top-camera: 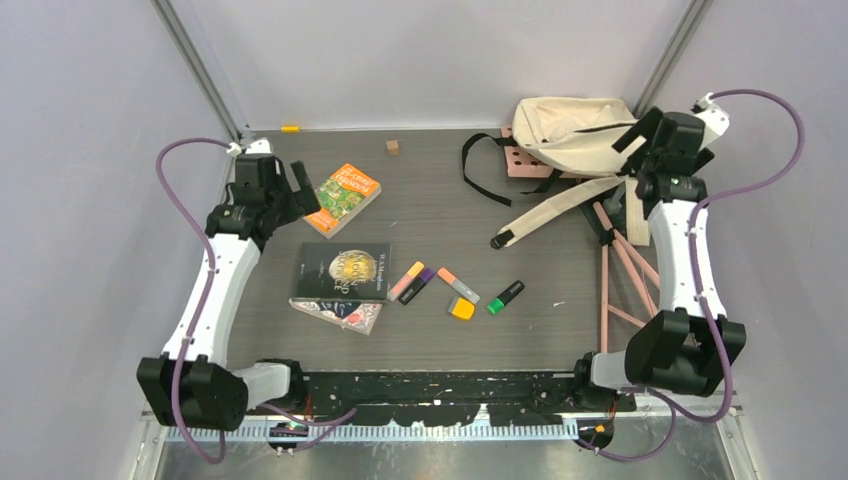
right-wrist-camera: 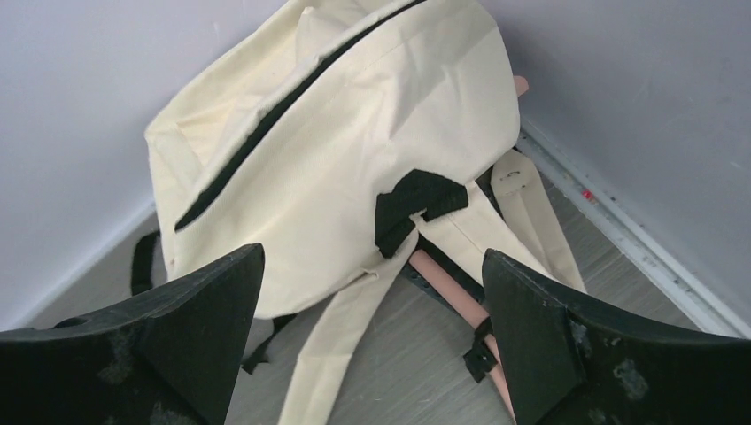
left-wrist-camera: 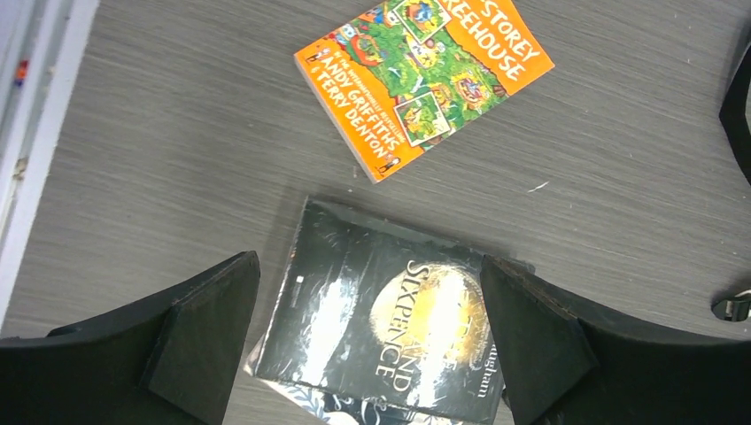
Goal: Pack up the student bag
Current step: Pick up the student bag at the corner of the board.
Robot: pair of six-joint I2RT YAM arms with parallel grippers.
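Left hand (top-camera: 300,190) released, fingers spread, empty, above the desk (top-camera: 440,200) near the orange book (top-camera: 343,198) and black book (top-camera: 342,271). Far right, we note the student bag (top-camera: 565,125) slumped in the back corner. Right hand (right-wrist-camera: 372,266) released, empty, just beside it.

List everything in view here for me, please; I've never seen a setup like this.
student bag: one, cream with black straps, far right corner
perforated board: one, pink, under the bag
rods: several, pink, right edge
orange book: one, orange and green, far left
dark book: one, black, left of centre, on another book
lower book: one, whitish with print, mostly covered
highlighters: five, pink, purple, orange-grey, orange, green; centre
cube: one, brown, far middle
small piece: one, yellow, far edge
table: one, dark grey
left gripper: one, black, open above the dark book
right gripper: one, black, open, facing the bag
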